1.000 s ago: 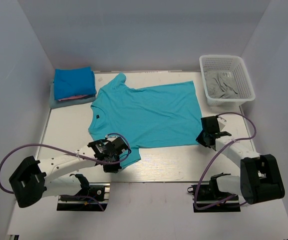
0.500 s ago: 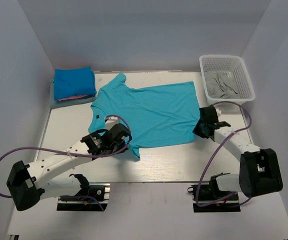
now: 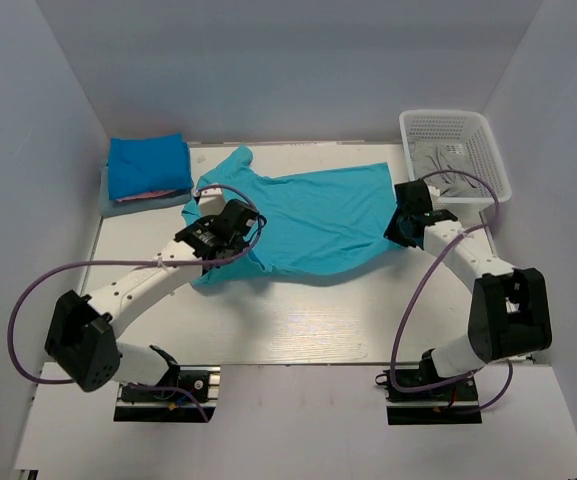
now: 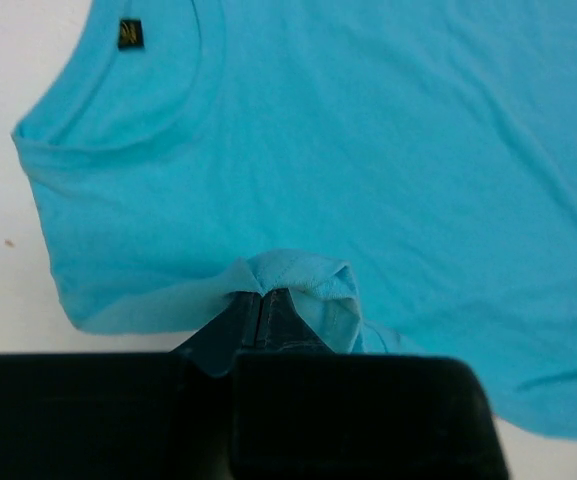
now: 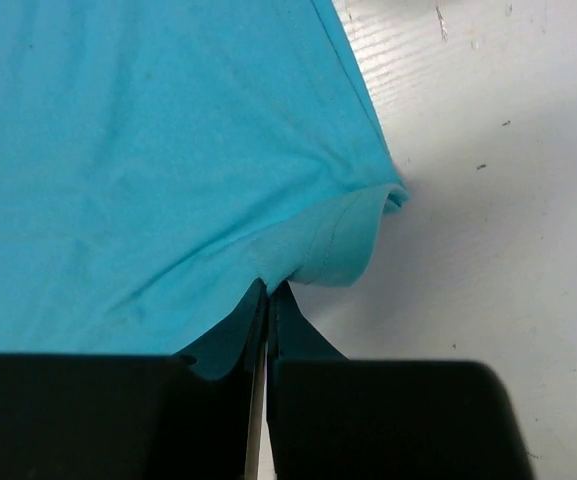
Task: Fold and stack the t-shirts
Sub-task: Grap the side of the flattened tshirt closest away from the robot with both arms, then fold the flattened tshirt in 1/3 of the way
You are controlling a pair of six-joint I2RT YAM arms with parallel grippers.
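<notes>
Now the near strip of the bench [image 3: 298, 320] is lying bare where the turquoise t-shirt [image 3: 318, 215] was covering it a second ago, because both arms are carrying its near edge away from their bases. The left end effector [image 4: 260, 305] is pressed together on the near sleeve, which is bunching into a small roll at its tips. The right end effector [image 5: 266, 292] is pinching the near corner of the hem in the same way. This looks like the first lengthwise fold getting under way, with the lifted edge only partly brought across and no crease laid yet. The t-shirt is sitting in the middle of the bench, its long axis running left to right, the round neck pointing left and the hem pointing right toward the basket [image 3: 448, 115]. Farther back on the left, a folded stack [image 3: 148, 165] is waiting, deep blue on top, and a grey t-shirt [image 3: 446, 172] is lying crumpled in the basket.
</notes>
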